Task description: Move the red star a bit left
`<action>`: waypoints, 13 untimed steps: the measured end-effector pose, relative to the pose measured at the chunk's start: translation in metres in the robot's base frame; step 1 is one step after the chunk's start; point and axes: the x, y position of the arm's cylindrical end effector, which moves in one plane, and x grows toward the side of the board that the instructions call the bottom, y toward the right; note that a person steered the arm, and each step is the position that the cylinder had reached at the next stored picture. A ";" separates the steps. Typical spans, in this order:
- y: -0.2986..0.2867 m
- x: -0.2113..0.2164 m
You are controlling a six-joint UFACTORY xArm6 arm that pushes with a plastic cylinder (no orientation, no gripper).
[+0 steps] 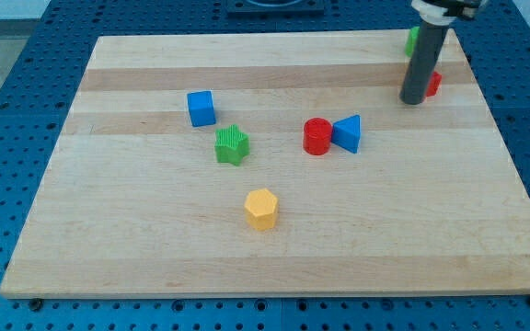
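Note:
A red block, likely the red star point(433, 84), sits near the view's top right, mostly hidden behind my rod. My tip point(413, 100) rests on the board, touching or just at the left of that red block. A green block point(412, 39) peeks out behind the rod, above the red one; its shape is hidden.
A red cylinder point(316, 136) touches a blue triangle block point(348, 133) at mid-board. A blue cube point(201, 108) and a green star point(232, 144) lie to the left. A yellow hexagon block point(261, 209) sits lower centre. The wooden board's right edge point(504, 156) is close.

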 end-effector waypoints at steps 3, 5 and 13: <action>0.024 0.005; 0.042 0.019; 0.069 -0.009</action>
